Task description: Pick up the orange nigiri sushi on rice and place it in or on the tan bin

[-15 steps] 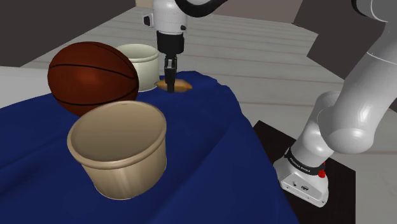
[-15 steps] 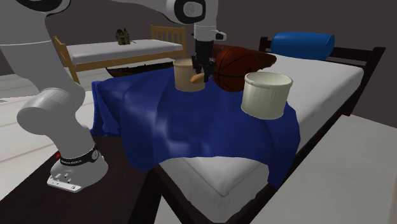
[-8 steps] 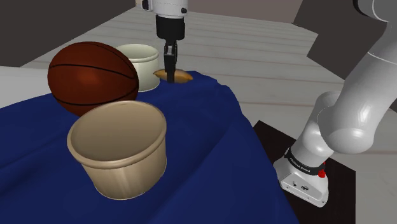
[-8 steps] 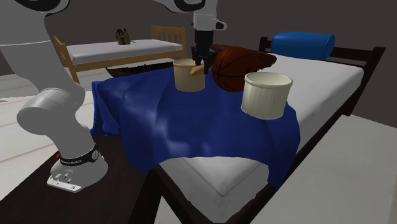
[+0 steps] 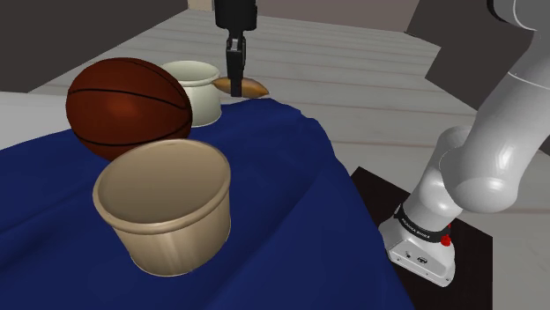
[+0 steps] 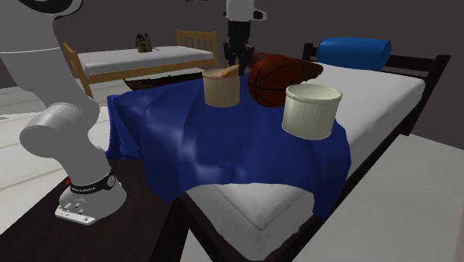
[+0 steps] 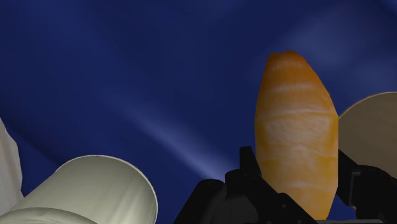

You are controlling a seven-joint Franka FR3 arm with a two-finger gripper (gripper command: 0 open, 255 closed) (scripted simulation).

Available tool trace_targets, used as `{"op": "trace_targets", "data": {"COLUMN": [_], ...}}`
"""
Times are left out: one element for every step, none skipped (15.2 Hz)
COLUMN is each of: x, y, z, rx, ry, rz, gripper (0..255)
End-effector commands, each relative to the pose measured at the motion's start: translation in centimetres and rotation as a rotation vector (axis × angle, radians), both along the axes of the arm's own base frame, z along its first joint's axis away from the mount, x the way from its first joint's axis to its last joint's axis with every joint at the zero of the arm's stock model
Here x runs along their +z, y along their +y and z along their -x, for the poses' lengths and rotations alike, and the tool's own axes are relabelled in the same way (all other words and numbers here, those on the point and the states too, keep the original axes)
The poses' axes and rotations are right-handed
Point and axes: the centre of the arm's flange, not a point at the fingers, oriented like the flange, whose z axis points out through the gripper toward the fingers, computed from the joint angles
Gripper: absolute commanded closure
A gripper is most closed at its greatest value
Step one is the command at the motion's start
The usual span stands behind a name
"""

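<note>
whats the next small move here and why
Probably carry the nigiri toward the tan bin: the gripper clasps it clear above the blue cloth, and the bin stands open, nearer the shoulder camera, past the basketball.

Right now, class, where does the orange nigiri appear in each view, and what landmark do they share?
Shoulder view: nigiri top centre, between the fingers, right of the basketball.
Second exterior view: top centre, left of the basketball.
Wrist view: between the fingers.
Shared landmark: blue cloth.

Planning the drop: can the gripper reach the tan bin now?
Probably yes. The gripper, shut on the sushi, hangs above the cloth; the tan bin is open-topped, the basketball beside the way.
</note>
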Motion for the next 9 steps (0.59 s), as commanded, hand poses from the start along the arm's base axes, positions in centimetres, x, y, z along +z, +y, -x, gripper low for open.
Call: {"op": "trace_targets", "data": {"x": [1.1,1.6,2.1,2.7,3.2,3.2,3.2,3.3,3.3], "y": [0.0,0.0,0.0,0.0,0.0,0.0,1.3,2.5,3.8], "z": [0.0,0.0,0.0,0.0,0.0,0.0,0.5,0.9,1.3], "rx": [0.0,0.0,0.0,0.0,0.0,0.0,0.0,0.0,0.0], "ry": [0.0,0.0,0.0,0.0,0.0,0.0,0.0,0.0,0.0], "rz": [0.0,0.0,0.0,0.0,0.0,0.0,0.0,0.0,0.0], "gripper": [255,255,255,255,255,255,255,255,255]}}
